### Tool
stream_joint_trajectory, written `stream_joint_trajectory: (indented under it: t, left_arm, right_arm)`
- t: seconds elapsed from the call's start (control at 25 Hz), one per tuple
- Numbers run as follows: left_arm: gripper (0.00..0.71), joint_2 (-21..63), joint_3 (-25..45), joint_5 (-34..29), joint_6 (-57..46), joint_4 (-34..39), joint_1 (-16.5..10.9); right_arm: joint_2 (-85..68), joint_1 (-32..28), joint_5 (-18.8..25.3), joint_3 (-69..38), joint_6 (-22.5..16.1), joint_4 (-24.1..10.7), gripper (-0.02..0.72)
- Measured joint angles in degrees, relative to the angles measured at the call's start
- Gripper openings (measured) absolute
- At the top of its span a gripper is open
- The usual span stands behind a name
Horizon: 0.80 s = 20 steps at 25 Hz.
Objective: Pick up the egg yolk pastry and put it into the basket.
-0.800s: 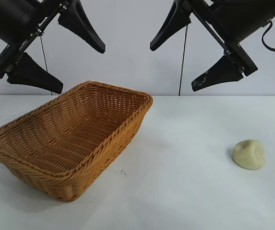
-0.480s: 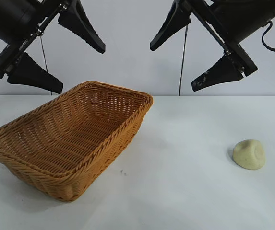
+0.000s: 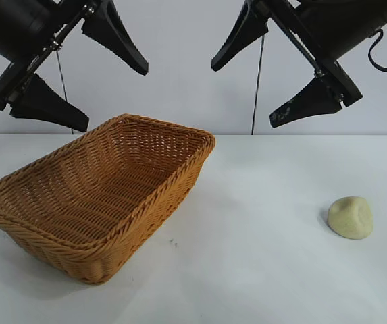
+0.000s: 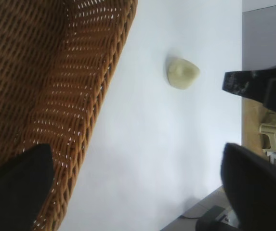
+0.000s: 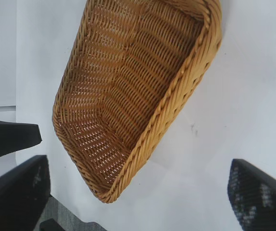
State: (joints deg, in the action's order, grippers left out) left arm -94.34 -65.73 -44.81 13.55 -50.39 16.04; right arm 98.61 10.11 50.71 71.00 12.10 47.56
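Pale dented egg yolk pastry (image 3: 350,217) lies on white table, well apart from empty wicker basket (image 3: 98,192).

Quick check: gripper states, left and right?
Left gripper: open, empty, raised above the orange-brown woven wicker basket.
Right gripper: open, empty, raised.

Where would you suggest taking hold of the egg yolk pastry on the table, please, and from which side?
Probably from above, with the jaws closing across the rounded flanks of the egg yolk pastry. It lies alone on the white table, well clear of the basket, so nothing blocks a descent. It is a low, soft-looking lump with a dented face, so grip low and gently. The open right gripper hangs nearest.
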Motion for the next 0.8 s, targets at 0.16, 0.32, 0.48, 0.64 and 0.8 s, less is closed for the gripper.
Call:
stream_joint_trajectory:
  t: [0.16,0.32,0.48,0.64,0.8]
  left_arm:
    - [0.692,0.00,0.00,0.00,0.00,0.00,0.00]
    - [0.692,0.00,0.00,0.00,0.00,0.00,0.00]
    - [0.692,0.17,0.00,0.02,0.00,0.00,-0.40]
    - [0.692,2.24,0.00,-0.15,-3.18,0.95,-2.04]
    - [0.692,5.47,0.00,-1.32,-10.44,7.38,-2.59]
  right_arm:
    - [0.00,0.00,-0.15,0.00,0.00,0.00,0.694]
    - [0.00,0.00,-0.15,0.00,0.00,0.00,0.694]
    - [0.00,0.00,-0.15,0.00,0.00,0.00,0.694]
    - [0.00,0.00,-0.15,0.00,0.00,0.00,0.694]
    - [0.00,0.00,-0.15,0.00,0.00,0.00,0.694]
